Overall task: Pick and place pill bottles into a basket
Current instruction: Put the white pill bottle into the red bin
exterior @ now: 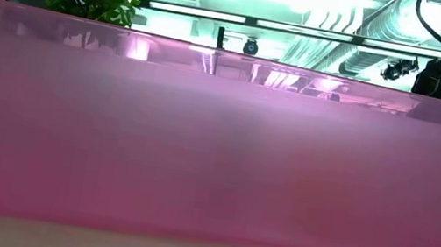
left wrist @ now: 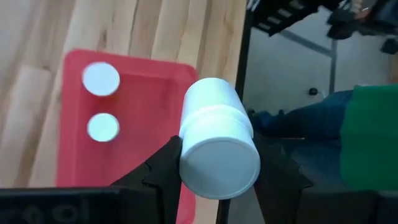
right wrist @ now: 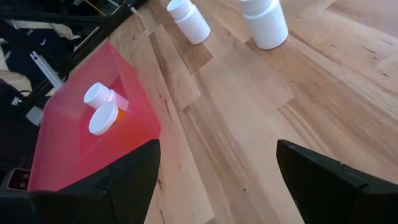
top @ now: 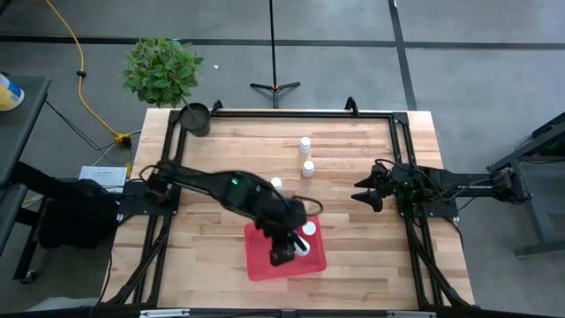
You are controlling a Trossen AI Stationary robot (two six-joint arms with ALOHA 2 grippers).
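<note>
Left gripper hangs over the flat red rectangular tray, fingers pinching a small white-capped pill bottle between them; two more capped bottles stand inside the tray. Right gripper waits spread, well apart.

Light wood plank bench inside a black frame. Red tray lies flat near the front edge, centre. Three white-capped bottles stand directly on the wood: two close together mid-bench, one nearer the tray. Dark round plant pot sits at the far-left corner.
</note>
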